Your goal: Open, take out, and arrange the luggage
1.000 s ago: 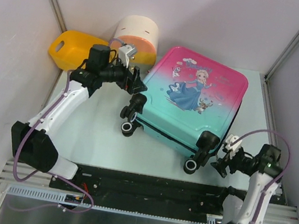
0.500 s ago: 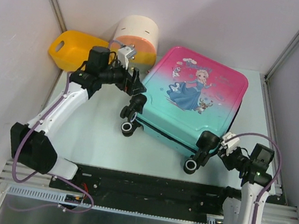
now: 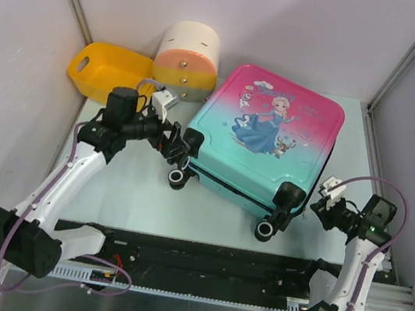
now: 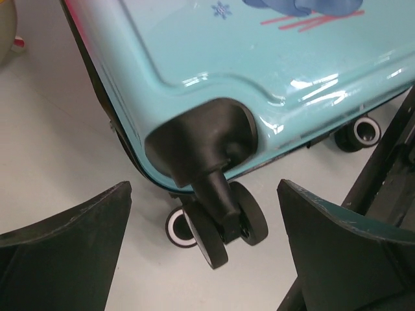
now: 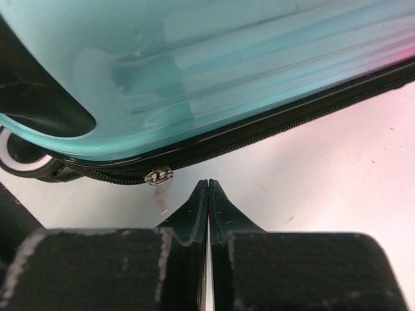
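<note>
Right wrist view shows the right gripper (image 5: 208,184) pressed together beside the zip pull (image 5: 159,176), not on it, so a tug may leave the suitcase (image 3: 266,145), toward the table's (image 3: 132,183) far-right corner, zipped, with the left gripper (image 3: 176,141) spread.

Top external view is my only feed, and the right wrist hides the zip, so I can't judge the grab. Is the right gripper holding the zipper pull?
Observer: No. The right gripper is shut with nothing between its fingers; the zipper pull hangs from the luggage just beside the tips, outside them.
Operator: And the left gripper?
Observer: The left gripper is open, its fingers either side of a caster wheel, not touching it.
</note>
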Controlling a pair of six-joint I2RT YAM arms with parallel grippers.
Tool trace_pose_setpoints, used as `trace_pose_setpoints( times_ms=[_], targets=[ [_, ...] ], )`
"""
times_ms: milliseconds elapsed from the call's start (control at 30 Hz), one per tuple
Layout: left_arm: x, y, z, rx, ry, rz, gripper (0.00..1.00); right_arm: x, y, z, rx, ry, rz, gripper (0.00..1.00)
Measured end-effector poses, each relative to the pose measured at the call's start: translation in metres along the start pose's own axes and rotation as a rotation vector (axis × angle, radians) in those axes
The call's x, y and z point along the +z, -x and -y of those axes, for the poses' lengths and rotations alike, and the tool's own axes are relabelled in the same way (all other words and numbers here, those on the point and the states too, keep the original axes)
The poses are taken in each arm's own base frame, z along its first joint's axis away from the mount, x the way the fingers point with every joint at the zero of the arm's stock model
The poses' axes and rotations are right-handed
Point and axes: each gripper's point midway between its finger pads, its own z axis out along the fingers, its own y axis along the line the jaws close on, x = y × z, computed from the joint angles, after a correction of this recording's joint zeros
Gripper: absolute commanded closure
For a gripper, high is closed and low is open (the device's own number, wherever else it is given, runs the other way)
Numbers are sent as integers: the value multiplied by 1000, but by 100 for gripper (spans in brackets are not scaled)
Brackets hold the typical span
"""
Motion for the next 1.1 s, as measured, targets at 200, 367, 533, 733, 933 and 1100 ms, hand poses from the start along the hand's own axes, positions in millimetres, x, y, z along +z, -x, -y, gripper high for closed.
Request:
trace_pose_setpoints(
  times_ms=[200, 367, 533, 733, 933, 1100],
  targets=[
    [-7, -23, 7, 82, 8, -51, 2, 3, 5, -12, 0, 133, 42, 73],
    [-7, -34, 6, 98, 20, -90, 2, 2, -1, -25, -31, 192, 39, 50],
    [-7, -35, 3, 109, 28, -97, 2, -2, -6, -25, -44, 184, 21, 34],
    [-3, -39, 1, 107, 24, -114, 1, -5, -6, -33, -53, 197, 25, 28],
    [-2, -40, 1, 104, 23, -117, 0, 2, -3, -23, -82, 115, 80, 29],
    [-2, -40, 1, 99, 23, -117, 0, 11, -7, -14, -66, 87, 110, 38]
  ],
)
